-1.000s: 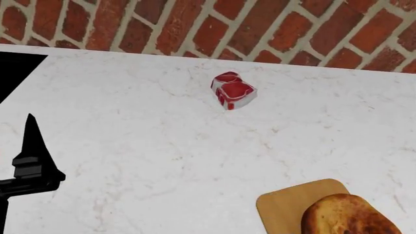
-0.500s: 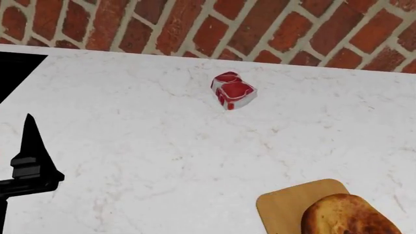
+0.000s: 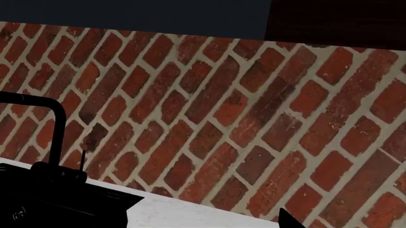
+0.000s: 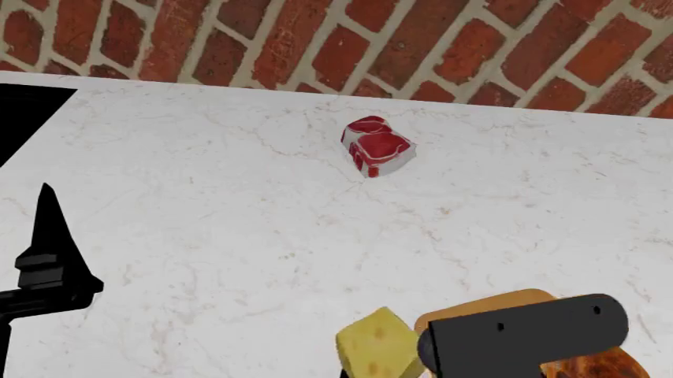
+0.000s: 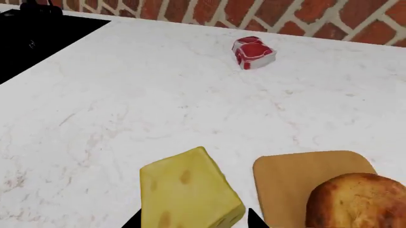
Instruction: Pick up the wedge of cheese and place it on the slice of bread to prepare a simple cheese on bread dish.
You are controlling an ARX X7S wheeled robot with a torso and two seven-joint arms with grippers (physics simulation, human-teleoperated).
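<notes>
Right wrist view: right gripper [image 5: 193,219] pinches wedge of cheese [image 5: 189,190], held above the counter [image 5: 127,104]. Slice of bread [image 5: 355,199] sits on the board [image 5: 298,171], just beside the cheese, toward robot's right. Left gripper [image 4: 47,260] well apart; spread/closed: cannot tell.

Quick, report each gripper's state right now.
Left gripper: holds nothing visible; whether open or shut cannot be told.
Right gripper: shut on the wedge of cheese, beside the slice of bread.
</notes>
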